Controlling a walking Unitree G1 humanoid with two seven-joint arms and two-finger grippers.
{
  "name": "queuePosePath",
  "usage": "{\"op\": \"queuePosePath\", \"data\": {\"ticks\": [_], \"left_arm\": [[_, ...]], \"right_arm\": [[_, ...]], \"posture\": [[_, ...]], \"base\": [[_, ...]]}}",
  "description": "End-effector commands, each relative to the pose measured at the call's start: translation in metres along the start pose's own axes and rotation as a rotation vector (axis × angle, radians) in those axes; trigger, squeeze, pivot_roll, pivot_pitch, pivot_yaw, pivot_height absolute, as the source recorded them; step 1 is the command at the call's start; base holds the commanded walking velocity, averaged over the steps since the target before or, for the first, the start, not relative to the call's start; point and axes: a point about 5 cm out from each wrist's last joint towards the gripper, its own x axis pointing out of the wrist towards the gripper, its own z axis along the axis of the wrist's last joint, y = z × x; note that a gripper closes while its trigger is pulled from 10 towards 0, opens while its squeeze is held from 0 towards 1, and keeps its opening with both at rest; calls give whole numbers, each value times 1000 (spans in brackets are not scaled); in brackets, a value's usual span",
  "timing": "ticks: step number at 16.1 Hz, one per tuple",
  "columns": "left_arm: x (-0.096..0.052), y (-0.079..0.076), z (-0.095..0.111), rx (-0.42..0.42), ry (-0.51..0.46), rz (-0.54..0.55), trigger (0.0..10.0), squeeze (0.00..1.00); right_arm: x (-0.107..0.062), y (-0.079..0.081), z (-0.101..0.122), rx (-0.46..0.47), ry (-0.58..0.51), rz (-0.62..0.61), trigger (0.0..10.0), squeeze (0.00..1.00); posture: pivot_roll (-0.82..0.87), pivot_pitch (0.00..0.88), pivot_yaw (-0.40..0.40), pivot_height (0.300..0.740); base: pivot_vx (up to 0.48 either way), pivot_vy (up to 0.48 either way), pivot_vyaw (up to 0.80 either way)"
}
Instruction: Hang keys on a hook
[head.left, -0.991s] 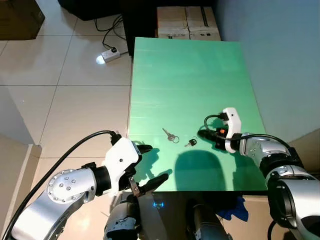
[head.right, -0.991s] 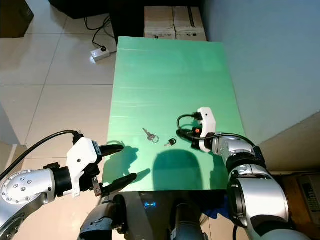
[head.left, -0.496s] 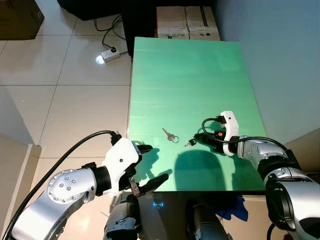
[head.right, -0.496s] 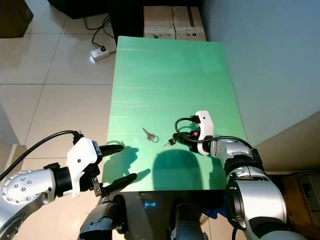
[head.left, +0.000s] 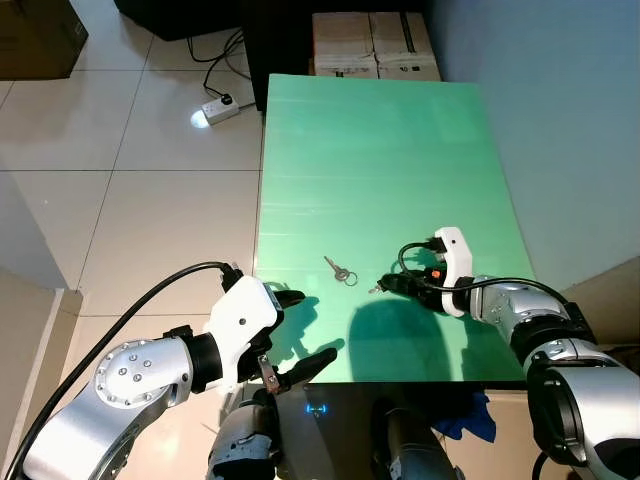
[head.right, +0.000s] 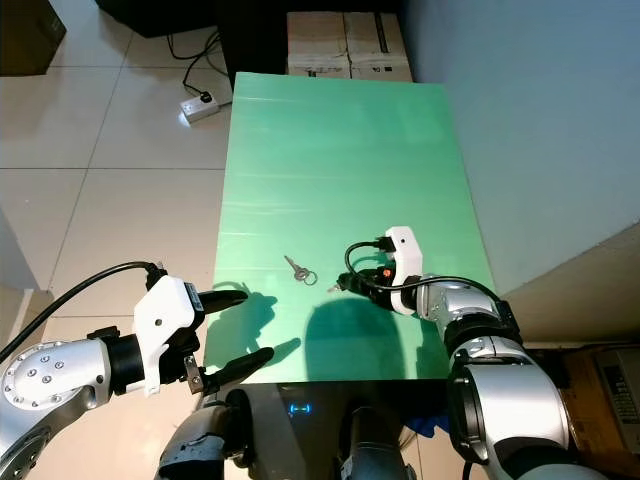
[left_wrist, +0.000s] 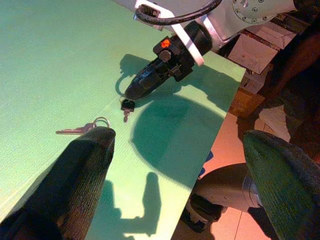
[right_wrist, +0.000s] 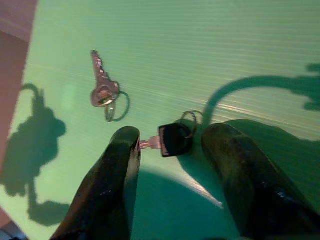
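Note:
One silver key on a ring (head.left: 340, 270) lies on the green table (head.left: 380, 150), near its front. Just to its right lies a black-headed key with its own ring (right_wrist: 172, 139). My right gripper (head.left: 390, 284) is low over the table and open. Its two fingers (right_wrist: 120, 165) stand on either side of the black-headed key without closing on it. My left gripper (head.left: 312, 326) hangs open over the table's front left corner, apart from the keys, with nothing between its fingers. In the left wrist view the silver key lies beyond one finger.
Cardboard boxes (head.left: 375, 45) stand behind the table's far edge. A white power strip (head.left: 222, 108) with cables lies on the tiled floor at the left. A blue wall (head.left: 570, 120) runs along the table's right side.
My right gripper has slid left along the table to the black-headed key, and its fingers now straddle it. The left arm and the silver key have not moved.

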Motion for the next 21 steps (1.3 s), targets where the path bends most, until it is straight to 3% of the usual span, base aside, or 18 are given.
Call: {"op": "queuePosePath", "data": {"ticks": [1, 2, 15, 16, 18, 19, 21], "left_arm": [[0, -5, -3, -7, 9, -16, 10000, 0], [0, -5, -3, -8, 9, -17, 10000, 0], [1, -7, -2, -10, 3, -25, 10000, 0], [2, -7, -2, -11, 3, -26, 10000, 0], [2, -7, -2, -10, 2, -27, 10000, 0], [2, -7, -2, -11, 1, -29, 10000, 0], [2, -8, -2, -11, 1, -31, 10000, 0]], "right_arm": [[-1, -3, -11, 14, 23, -23, 10000, 329], [0, -2, -12, 12, 26, -29, 10000, 0], [6, 2, -21, 30, 53, -32, 10000, 0], [6, 2, -21, 33, 53, -29, 8667, 0], [6, 2, -20, 38, 49, -24, 2314, 0], [6, 3, -20, 45, 43, -15, 0, 0], [5, 3, -19, 51, 40, -10, 0, 0]], "posture": [[59, 340, -17, 740], [59, 340, -17, 740], [59, 342, -16, 740], [59, 342, -16, 740], [59, 339, -14, 740], [59, 337, -14, 740], [59, 337, -14, 740]], "base": [[0, 0, 0], [0, 0, 0], [0, 0, 0], [0, 0, 0], [0, 0, 0], [0, 0, 0], [0, 0, 0]]}}
